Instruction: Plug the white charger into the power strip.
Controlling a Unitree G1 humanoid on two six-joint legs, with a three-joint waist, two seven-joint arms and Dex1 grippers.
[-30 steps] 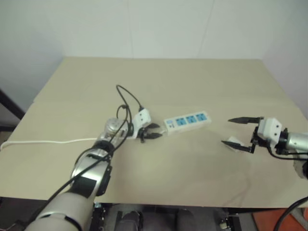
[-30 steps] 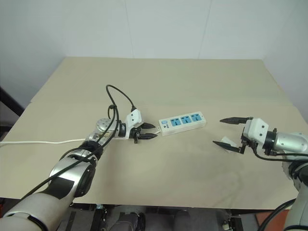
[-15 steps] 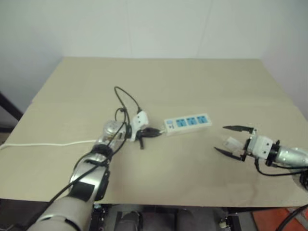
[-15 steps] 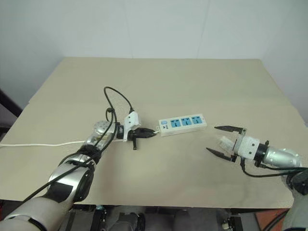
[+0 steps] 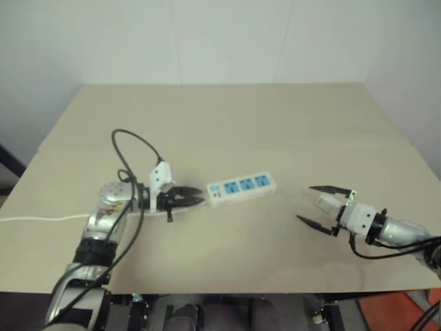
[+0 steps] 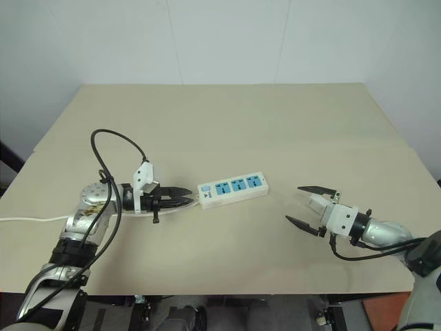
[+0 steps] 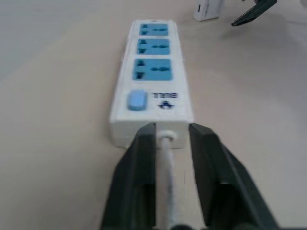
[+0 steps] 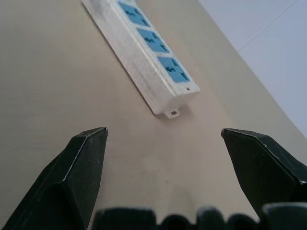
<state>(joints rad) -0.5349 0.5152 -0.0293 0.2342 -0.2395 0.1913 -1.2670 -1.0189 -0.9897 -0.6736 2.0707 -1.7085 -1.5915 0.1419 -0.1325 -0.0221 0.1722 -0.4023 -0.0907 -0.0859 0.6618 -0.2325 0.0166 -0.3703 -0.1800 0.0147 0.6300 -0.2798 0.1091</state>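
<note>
The power strip (image 6: 233,187), a white bar with three blue sockets, lies slanted near the table's middle. At its switch end, my left gripper (image 6: 187,200) points level along the strip. In the left wrist view its fingers (image 7: 139,158) stand narrowly apart on either side of the thin white cord (image 7: 165,191). The white charger (image 6: 318,202) lies on the table to the right, by the far finger of my right gripper (image 6: 293,204). That gripper is wide open, holds nothing and points towards the strip's far end (image 8: 172,96).
The tan table (image 6: 227,117) reaches back to a white wall. The strip's cord (image 6: 27,219) trails off the left edge. Bare tabletop lies between the strip and the right gripper.
The power strip has slid left as my left gripper drew back that way along the cord. The right gripper has sunk lower and edged left. The camera has also shifted slightly.
</note>
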